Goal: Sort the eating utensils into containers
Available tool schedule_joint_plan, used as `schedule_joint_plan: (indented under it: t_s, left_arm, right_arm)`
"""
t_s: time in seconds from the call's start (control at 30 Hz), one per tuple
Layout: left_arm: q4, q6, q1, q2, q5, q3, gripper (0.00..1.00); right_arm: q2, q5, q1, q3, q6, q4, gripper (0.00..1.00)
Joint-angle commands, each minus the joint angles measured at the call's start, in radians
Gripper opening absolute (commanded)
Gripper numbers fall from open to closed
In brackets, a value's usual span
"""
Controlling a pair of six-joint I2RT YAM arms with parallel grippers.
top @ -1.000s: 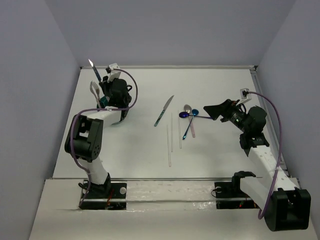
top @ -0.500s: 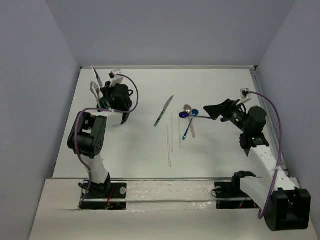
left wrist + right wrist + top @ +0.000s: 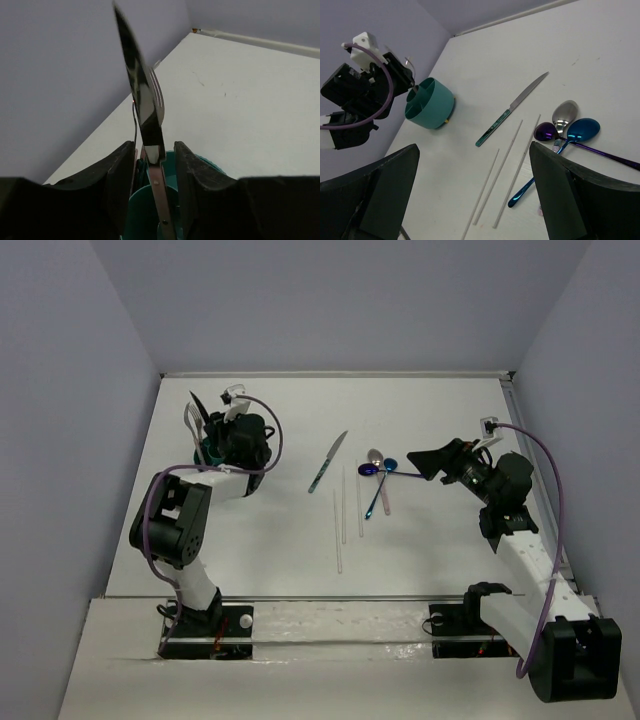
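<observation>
Left gripper (image 3: 154, 152) hangs over the teal caddy (image 3: 436, 114) at the far left of the table (image 3: 430, 410). Its jaws are parted only a little. A knife (image 3: 142, 100) stands upright between its fingers (image 3: 120, 180), and a thin gap shows on each side of the knife, so the pads do not seem to pinch it. The knife's handle runs down into the caddy, though which compartment it is in cannot be told. A silver fork (image 3: 160, 100) stands in the caddy just behind the blade, tines up.

Right gripper (image 3: 474, 150) hovers above the right half of the table. Its jaws are spread wide and hold nothing.

Loose cutlery lies flat in the middle of the table between the two arms. A knife with a teal handle (image 3: 512, 107) is nearest the caddy but well apart from it. Three pale chopsticks (image 3: 507, 155) lie just right of it and a little nearer. To their right, a silver spoon (image 3: 565, 114), a purple spoon (image 3: 546, 132) and a blue spoon (image 3: 582, 130) lie with their bowls clustered together and touching.
</observation>
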Motion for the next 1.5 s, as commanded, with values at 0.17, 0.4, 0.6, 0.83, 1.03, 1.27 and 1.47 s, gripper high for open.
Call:
schedule_joint_plan:
  t_s: [0.17, 0.4, 0.6, 0.83, 1.03, 1.27, 1.47]
  left_arm:
    - [-0.106, -0.118, -0.053, -0.173, -0.054, -0.007, 0.54]
    - [-0.275, -0.248, -0.179, -0.353, 0.067, 0.067, 0.53]
    - [-0.727, -0.577, -0.2, -0.311, 0.632, 0.29, 0.53]
    - [-0.879, -0.601, -0.21, -0.056, 1.027, 0.433, 0.52]
    - [-0.961, -0.545, -0.219, 0.099, 1.067, 0.515, 0.52]
    - [-0.987, -0.514, -0.219, 0.21, 1.07, 0.549, 0.55]
    - [-0.991, -0.494, -0.237, 0.265, 1.054, 0.555, 0.49]
  right_arm:
    - [-0.003, 0.008, 0.002, 0.0, -0.011, 0.049, 0.97]
    - [0.0, 0.01, 0.002, 0.003, -0.012, 0.046, 0.97]
    - [-0.016, 0.051, 0.002, 0.01, -0.029, 0.003, 0.97]
    - [-0.001, 0.057, 0.002, 0.012, -0.029, 0.0, 0.97]
    - [-0.001, 0.054, 0.002, 0.013, -0.031, 0.0, 0.97]
    - [0.002, 0.05, 0.002, 0.012, -0.028, 0.006, 0.97]
    - [0.008, 0.048, 0.002, 0.012, -0.026, 0.008, 0.97]
